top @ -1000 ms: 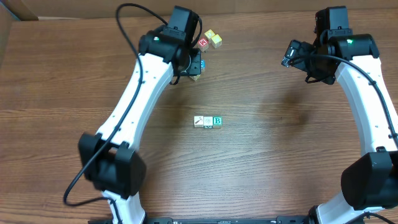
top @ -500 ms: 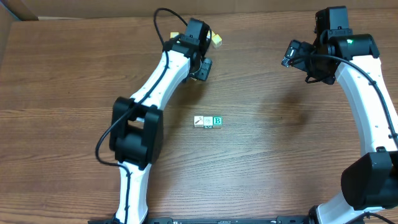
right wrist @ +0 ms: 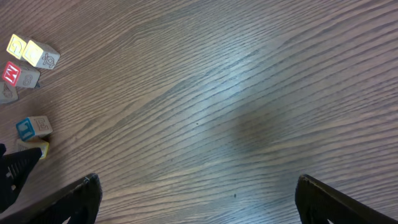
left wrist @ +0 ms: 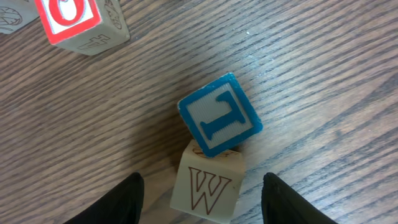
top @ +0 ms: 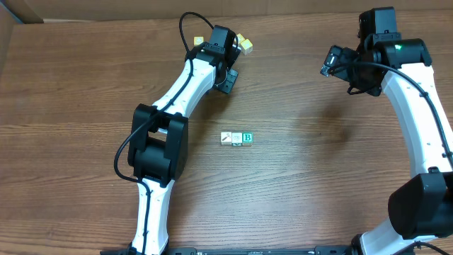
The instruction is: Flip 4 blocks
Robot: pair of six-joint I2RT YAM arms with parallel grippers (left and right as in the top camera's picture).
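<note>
Reaching to the far side of the tabletop (top: 318, 177), the left end effector (top: 228, 77) hangs over a small cluster of cubes. Its fingers stand apart, and in the wrist view a cream W block (left wrist: 206, 186) sits between them with a gap on either side, so nothing is clamped. A blue T block (left wrist: 219, 121) lies tilted and touching the W block's far edge; whether it rests on it I cannot tell. A red-printed block (left wrist: 71, 22) sits further off to the left, and a yellow cube (top: 245, 44) lies just beyond the arm.

Three of the blocks (top: 236, 139) stand in a tight row mid-tabletop, the B block (top: 247, 137) at the right end and the block with the dark diagonal mark (top: 226, 139) at the left. My guess is that these three are done and the W block is the fourth, not yet turned.

The right end effector (right wrist: 198, 183) hovers wide apart and empty, far right.

Brown wood-grain laminate covers the surface; almost nothing of the room shows.
</note>
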